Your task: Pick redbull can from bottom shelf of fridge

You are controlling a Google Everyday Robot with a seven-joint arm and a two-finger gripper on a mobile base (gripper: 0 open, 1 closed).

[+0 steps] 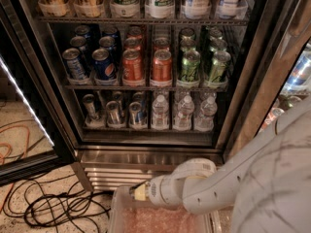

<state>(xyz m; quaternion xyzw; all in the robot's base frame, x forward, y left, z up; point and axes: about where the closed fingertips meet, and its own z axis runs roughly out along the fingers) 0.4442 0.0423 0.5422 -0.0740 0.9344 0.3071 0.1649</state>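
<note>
The fridge (146,157) stands open with its dark racks in view. On the bottom shelf (146,129), several slim silver-and-blue redbull cans (114,113) stand upright at the left, in rows going back. Clear water bottles (183,112) fill the right half of that shelf. My white arm (204,188) crosses the lower right of the view, below the fridge's louvred base. Its rounded, yellowish-tipped end (139,192) points left. The gripper itself is in view, and nothing of it is near the cans.
The rack above holds blue Pepsi cans (103,64), orange cans (162,66) and green cans (190,66). The glass door (29,115) hangs open at the left. Black and orange cables (58,208) lie on the floor. A translucent bin (160,220) sits under my arm.
</note>
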